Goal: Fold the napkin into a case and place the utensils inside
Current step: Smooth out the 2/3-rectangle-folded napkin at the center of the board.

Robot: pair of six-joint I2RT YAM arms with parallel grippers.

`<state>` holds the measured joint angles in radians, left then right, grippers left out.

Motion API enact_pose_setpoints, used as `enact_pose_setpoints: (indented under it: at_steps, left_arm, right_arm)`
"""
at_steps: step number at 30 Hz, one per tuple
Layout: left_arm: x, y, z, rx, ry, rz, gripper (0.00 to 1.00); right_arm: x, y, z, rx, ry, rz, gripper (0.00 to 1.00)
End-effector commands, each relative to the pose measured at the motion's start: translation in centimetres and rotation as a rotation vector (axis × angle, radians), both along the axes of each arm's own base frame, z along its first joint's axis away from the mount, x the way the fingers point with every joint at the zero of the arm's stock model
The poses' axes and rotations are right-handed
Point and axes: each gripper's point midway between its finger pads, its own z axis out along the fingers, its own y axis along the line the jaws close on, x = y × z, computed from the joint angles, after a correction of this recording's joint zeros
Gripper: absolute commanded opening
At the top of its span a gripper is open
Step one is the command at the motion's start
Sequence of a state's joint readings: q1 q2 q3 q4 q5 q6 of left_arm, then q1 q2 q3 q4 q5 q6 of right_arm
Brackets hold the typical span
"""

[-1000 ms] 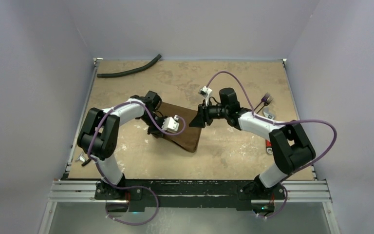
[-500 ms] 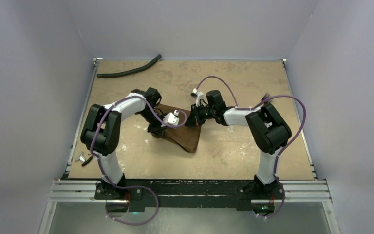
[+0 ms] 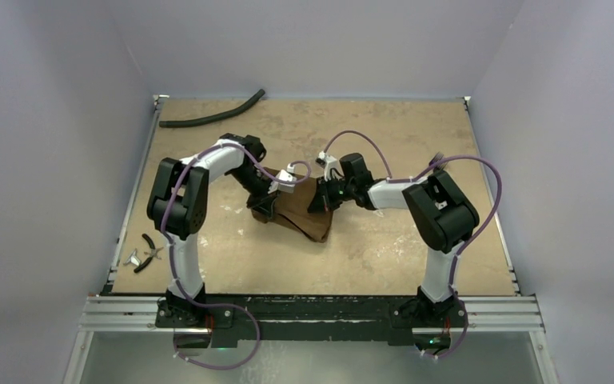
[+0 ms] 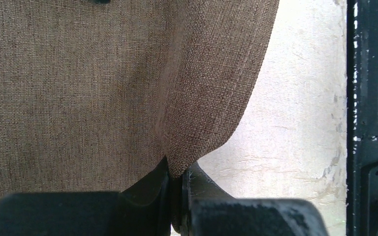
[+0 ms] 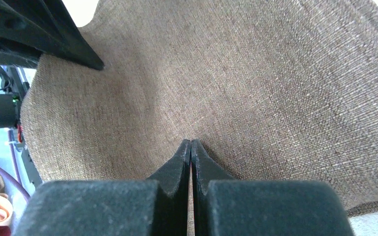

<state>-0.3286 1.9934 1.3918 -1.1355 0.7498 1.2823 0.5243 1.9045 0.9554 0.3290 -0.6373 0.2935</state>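
Tan mottled table, lilac walls

Overhead view. A bunched brown napkin lies mid-worktop, between the two arms. The left end effector meets its left edge, and the right end effector meets its upper right edge. A black curved hose lies near the far left corner. Small hand tools lie at the near left edge.

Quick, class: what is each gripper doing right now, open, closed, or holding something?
Left gripper: closed on a corner of the napkin.
Right gripper: closed, pressing on the napkin.
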Motion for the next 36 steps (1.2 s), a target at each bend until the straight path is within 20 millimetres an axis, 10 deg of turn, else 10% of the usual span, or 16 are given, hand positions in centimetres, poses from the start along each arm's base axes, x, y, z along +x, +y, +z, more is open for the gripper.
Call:
enact_pose_setpoints:
  at_steps: [1,13,26,36]
  left_arm:
    - [0.9,-1.0,2.1,-0.065,0.038,0.017,0.0]
    - [4.5,-1.9,2.0,-0.069,-0.001,0.101,0.0]
    - [8.4,-2.4,-1.4,0.058,-0.024,0.269,0.0]
    - [7.3,-2.3,-2.4,0.105,0.028,0.211,0.0]
  right_arm:
    - [-0.7,-0.5,-0.5,-0.017,0.005,0.013,0.02]
    - [-2.9,-0.9,-1.6,-0.007,0.072,0.039,0.01]
    - [-2.5,0.5,1.5,0.081,0.052,0.081,0.06]
    - [1.5,-1.1,14.1,0.182,-0.418,-0.028,0.46]
